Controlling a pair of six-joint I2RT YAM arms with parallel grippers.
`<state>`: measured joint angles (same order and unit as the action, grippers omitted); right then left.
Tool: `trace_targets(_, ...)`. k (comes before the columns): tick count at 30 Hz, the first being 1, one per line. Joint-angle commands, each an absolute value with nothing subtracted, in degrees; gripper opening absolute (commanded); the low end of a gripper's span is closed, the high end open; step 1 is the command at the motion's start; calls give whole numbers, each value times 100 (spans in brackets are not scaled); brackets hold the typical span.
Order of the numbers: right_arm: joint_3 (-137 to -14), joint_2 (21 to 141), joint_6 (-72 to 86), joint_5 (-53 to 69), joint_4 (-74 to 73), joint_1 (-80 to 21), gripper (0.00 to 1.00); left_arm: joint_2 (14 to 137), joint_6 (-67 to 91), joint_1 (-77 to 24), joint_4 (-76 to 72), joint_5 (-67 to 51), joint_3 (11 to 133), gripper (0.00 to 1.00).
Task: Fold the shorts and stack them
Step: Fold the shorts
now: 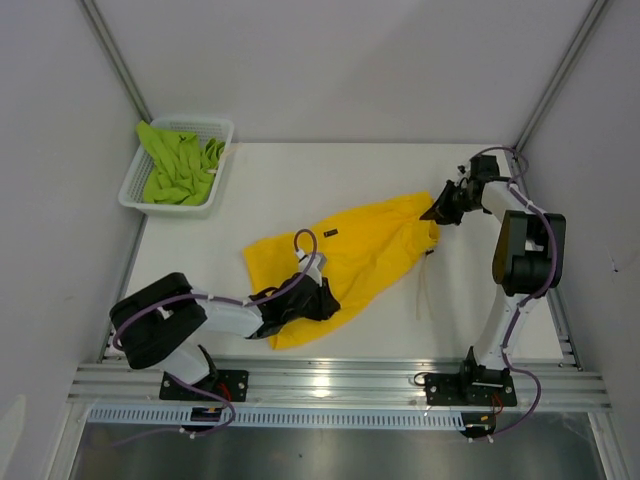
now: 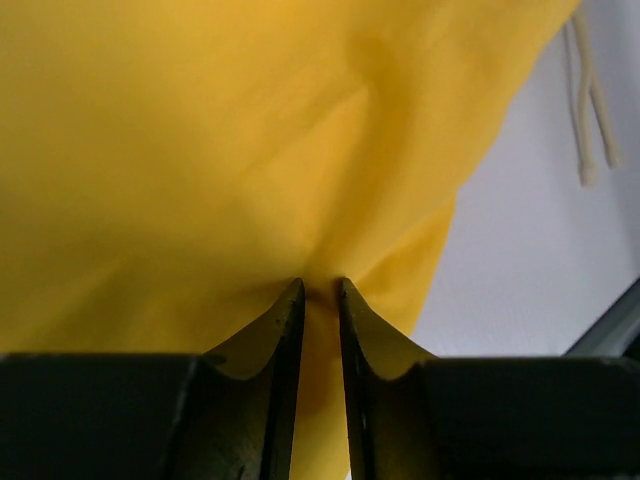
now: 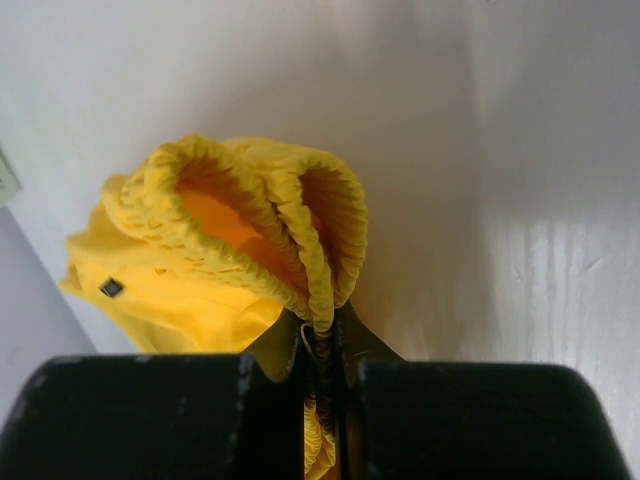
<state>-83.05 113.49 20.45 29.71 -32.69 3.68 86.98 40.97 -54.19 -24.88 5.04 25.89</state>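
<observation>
Top view: left arm covers hem end of yellow shorts (image 1: 350,250); fingertips unseen there. White drawstring (image 2: 590,110) cut off at wrist-view edge. Shorts' long axis runs diagonally across counter (image 1: 300,180), from left fingers (image 2: 285,330) to right fingers (image 3: 352,350), waistband (image 3: 250,200) at right ones.

Left fingers nearly closed, just over 1 yellow fold. Right fingers clamped on bunched waistband.

Lime green shorts (image 1: 180,165) crumpled in mesh basket (image 1: 135,200), well beyond left fingers.

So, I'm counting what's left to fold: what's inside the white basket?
The lime green shorts lie crumpled inside the basket, filling most of it. Whatever might sit beneath them is covered by the fabric.
</observation>
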Motion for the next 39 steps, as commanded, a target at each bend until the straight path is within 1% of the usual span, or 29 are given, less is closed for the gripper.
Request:
trace_targets(1, -8866, 11662, 2566, 3419, -2724, 554, 0, 9070, 4377, -5818, -2056, 483, 2198, 24)
trace_targets(6, -9097, 11909, 2540, 3393, -2848, 536, 0, 9001, 4474, -6064, -2066, 598, 2171, 24)
trace_targets(7, -9114, 11909, 2427, 3375, -2891, 519, 0, 8826, 4456, -6073, -1987, 659, 2249, 28)
trace_targets(10, -9298, 11839, 2067, 2980, -3330, 378, 0, 8465, 4158, -6038, -1013, 1158, 2801, 39)
trace_targets(12, -9465, 11804, 1856, 2709, -3821, 264, 0, 8096, 3851, -5899, -196, 1318, 3214, 43)
trace_targets(13, -9518, 11743, 1646, 2550, -3997, 211, 0, 7982, 3745, -5810, 207, 1371, 3417, 44)
trace_targets(14, -9571, 11699, 1530, 2149, -4330, 159, 0, 7746, 3561, -5714, 307, 1336, 3541, 44)
trace_targets(17, -9720, 11523, 1214, 1462, -4832, 18, 0, 7262, 3315, -5248, 632, 1179, 3700, 45)
trace_targets(21, -10001, 11470, 1064, 1064, -5150, 18, 0, 6656, 3199, -4809, 1045, 1108, 3779, 47)
trace_targets(24, -10151, 11461, 1002, 625, -5378, -263, 0, 6303, 3190, -4589, 1274, 924, 3805, 48)
trace_targets(30, -10511, 11102, 1002, -139, -5677, -606, 0, 6362, 3182, -4368, 1502, 765, 3946, 48)
trace_targets(31, -10668, 11057, 985, -489, -5800, -650, 0, 6372, 3182, -4359, 1503, 765, 3938, 48)
trace_targets(34, -10915, 10934, 905, -1044, -6081, -799, 0, 6328, 3208, -4333, 1512, 747, 3832, 48)
trace_targets(39, -11206, 10583, 870, -1204, -6292, -1002, 0, 6196, 3226, -4114, 1529, 633, 3543, 48)
